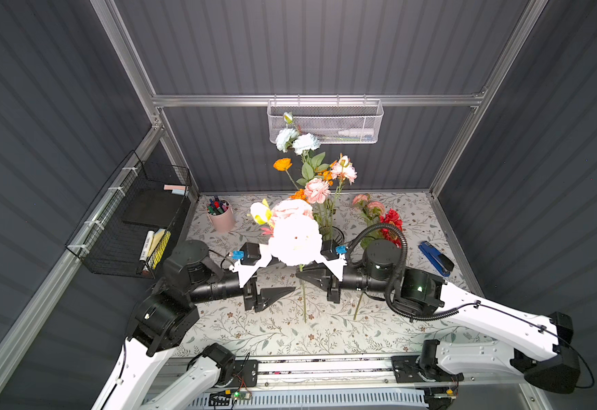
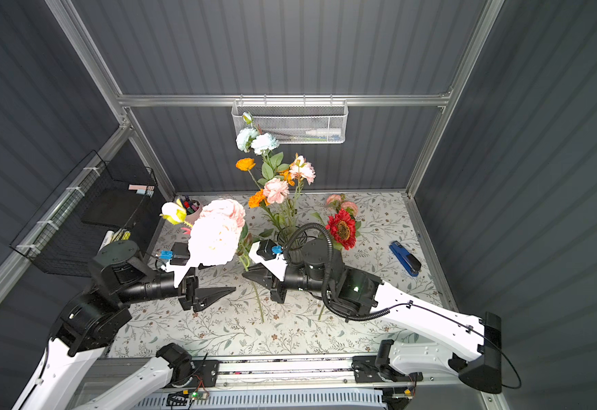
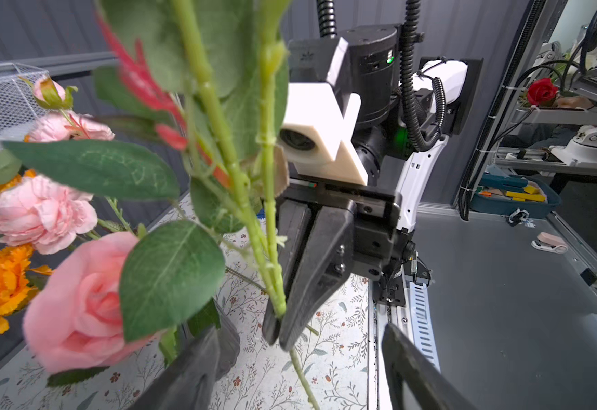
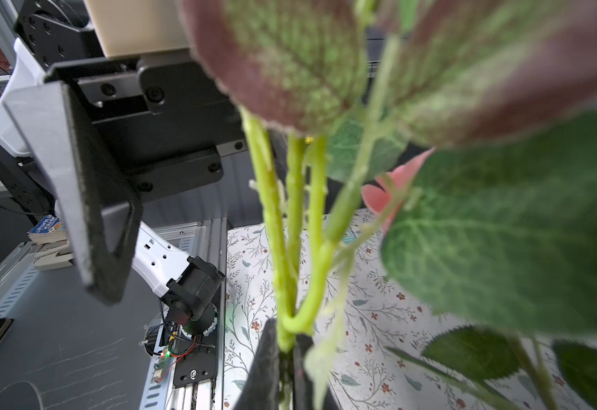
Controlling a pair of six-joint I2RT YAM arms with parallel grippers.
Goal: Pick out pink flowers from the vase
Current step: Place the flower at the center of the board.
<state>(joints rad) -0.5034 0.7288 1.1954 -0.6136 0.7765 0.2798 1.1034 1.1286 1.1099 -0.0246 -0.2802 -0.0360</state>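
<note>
Right wrist view shows the right gripper (image 4: 283,349) clamped shut on the green stem (image 4: 272,213) of a bunch of pink flowers (image 1: 295,238). Its big pale blooms hang high over the table (image 1: 254,330), on the near side of the vase (image 1: 337,234) and clear of it. Just left of that stem, the left gripper (image 1: 284,293) has its jaws spread apart and holds nothing. More pink blooms (image 1: 316,190) stand in the vase among orange flowers (image 1: 283,164) and white-bluish carnations (image 1: 304,142). Right of the vase, small pink buds (image 1: 368,206) seem to lie on the table beside a red bloom (image 1: 391,222)
</note>
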